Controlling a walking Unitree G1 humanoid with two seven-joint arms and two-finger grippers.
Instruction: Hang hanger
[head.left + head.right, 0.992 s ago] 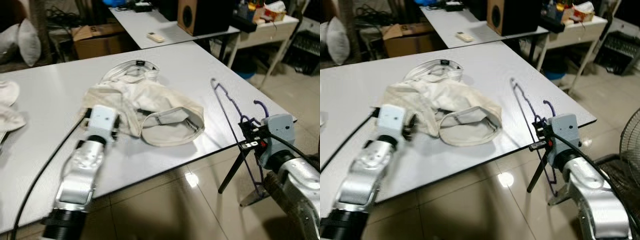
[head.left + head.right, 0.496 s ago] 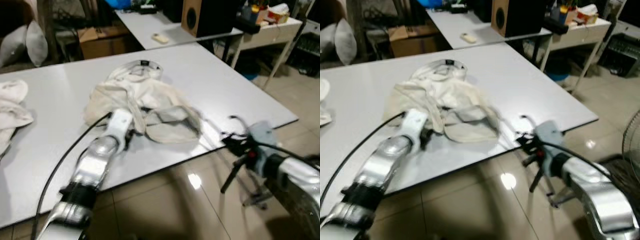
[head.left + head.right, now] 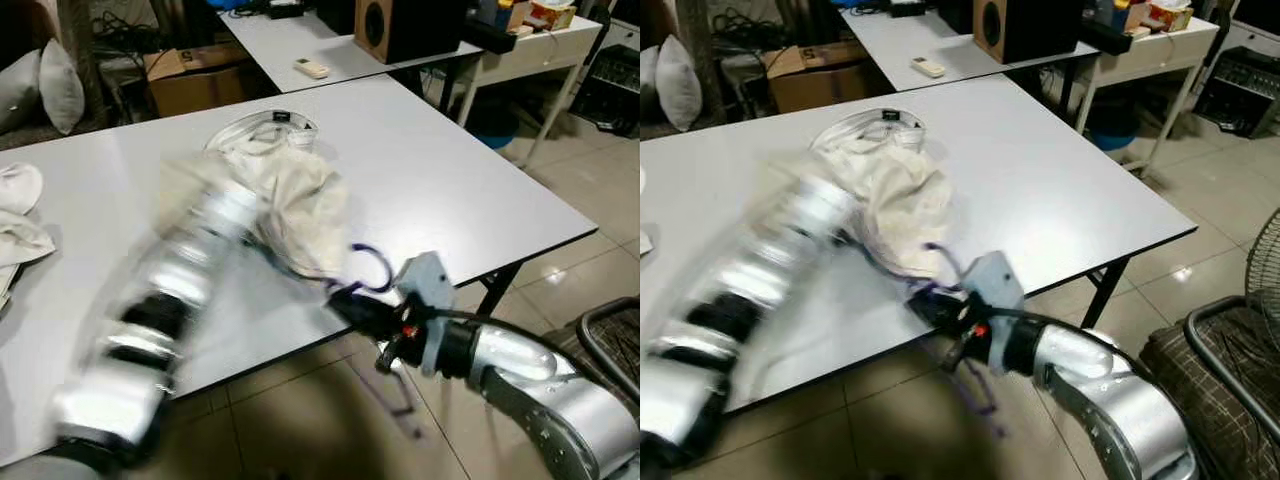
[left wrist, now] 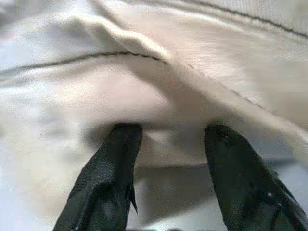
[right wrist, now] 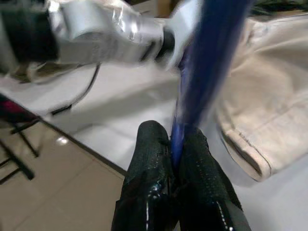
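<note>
Left eye view: right gripper (image 3: 345, 300) swung the hanger (image 3: 372, 268) from right edge to centre, clenched.
Left gripper (image 4: 166, 139): fingers spread, now pushed into the garment (image 3: 290, 195).
Meaning: threading looks imminent.

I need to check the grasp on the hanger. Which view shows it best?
The right wrist view: the right tool is shut on the purple hanger, though blurred. The eye views show its hook near the cream garment; the left wrist view has garment and fingers.

Far back, a black wooden speaker box (image 3: 405, 25) stands on the far grey table (image 3: 300, 45), a white remote control (image 3: 313, 68) lying near it; a brown cardboard box (image 3: 195, 75) sits left.
</note>
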